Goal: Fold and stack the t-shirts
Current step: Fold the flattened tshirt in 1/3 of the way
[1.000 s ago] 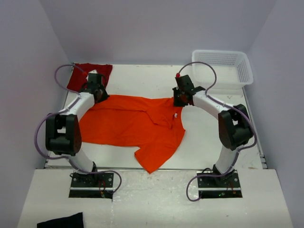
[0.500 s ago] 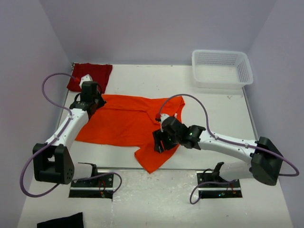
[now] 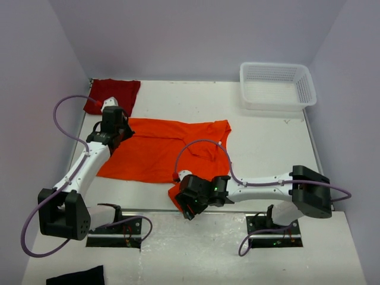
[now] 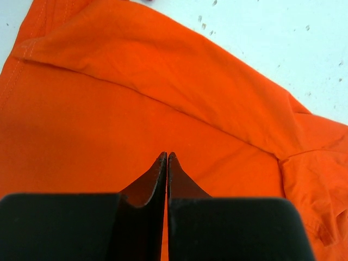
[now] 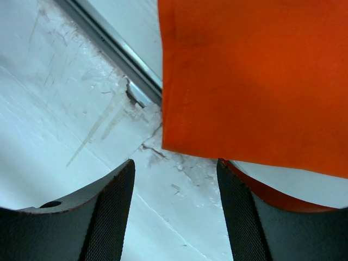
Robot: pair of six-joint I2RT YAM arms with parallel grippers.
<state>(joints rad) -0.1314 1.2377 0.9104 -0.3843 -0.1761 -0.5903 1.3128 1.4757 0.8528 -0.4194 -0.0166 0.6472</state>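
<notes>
**Op:** When the arms were at this point, how far along was the job?

**Obs:** Partly done, as I judged it. Your orange t-shirt (image 3: pixel 160 148) lay across the left and middle of the table (image 3: pixel 267 142). It was rumpled and loosely creased, but its far side was folded inward. Its near corner reached the table's near edge. Your crimson t-shirt (image 3: pixel 116 92) sat folded in the far left corner, just beside the orange one. Neither arm was touching it, and nothing was stacked.

**Op:** And the grippers?

**Obs:** Your left gripper (image 4: pixel 166 157) was at the orange shirt's far left part with its fingers pressed together. I could not tell whether any cloth was caught between them. Your right gripper (image 5: pixel 175 163) was at the near corner with its fingers spread wide. The hem lay between and just beyond the tips, and nothing was pinched.

**Op:** What was left?

**Obs:** Some folding and the stacking. You had the orange shirt to finish folding and then one to set on the other. The white mesh basket (image 3: pixel 276 86) at the far right played no part.
</notes>
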